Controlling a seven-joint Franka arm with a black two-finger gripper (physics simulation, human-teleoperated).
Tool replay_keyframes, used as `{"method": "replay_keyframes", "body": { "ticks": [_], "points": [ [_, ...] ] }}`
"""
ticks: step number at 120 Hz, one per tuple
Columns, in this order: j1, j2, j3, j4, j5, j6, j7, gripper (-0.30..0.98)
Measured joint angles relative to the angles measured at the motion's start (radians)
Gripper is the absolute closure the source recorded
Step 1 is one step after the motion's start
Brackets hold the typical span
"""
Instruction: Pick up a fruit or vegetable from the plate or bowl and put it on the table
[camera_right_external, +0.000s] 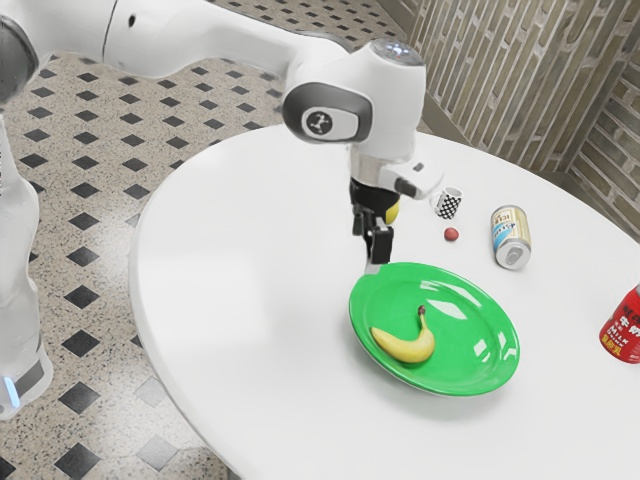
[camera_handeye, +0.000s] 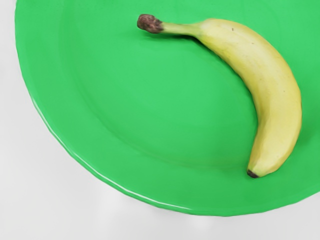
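Currently, the banana (camera_right_external: 408, 348) lies on the green plate (camera_right_external: 385, 295), apart from the gripper (camera_right_external: 375, 262), which is raised near the plate's rim. You cannot verify the gripper's opening from these views; it has no hold on the banana. Caution: closing off-centre on the curved body may roll the fruit. Excessive descent may press or shift the plate. Gripping the narrow stem may let the heavier body swing. Insufficient lift may catch the rim before you reach the table (camera_right_external: 230, 270).

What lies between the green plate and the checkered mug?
A small round red thing lies there, on the table, as the exterior view shows.
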Motion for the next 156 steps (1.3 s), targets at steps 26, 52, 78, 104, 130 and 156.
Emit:
{"method": "replay_keyframes", "body": {
  "ticks": [26,52,78,104,130,156],
  "points": [
    [0.003,0.128,0.019,0.126,0.013,-0.024,0.005,0.0],
    [0.012,0.185,0.01,0.167,0.013,-0.034,0.012,0.0],
    [-0.052,0.207,0.008,0.172,0.012,-0.037,0.018,0.0],
    [-0.067,0.216,0.008,0.165,0.012,-0.033,0.021,0.0],
    [-0.093,0.225,0.008,0.161,0.011,-0.028,0.024,0.0],
    [-0.07,0.238,0.022,0.182,0.01,-0.029,0.027,0.0]
  ]
}}
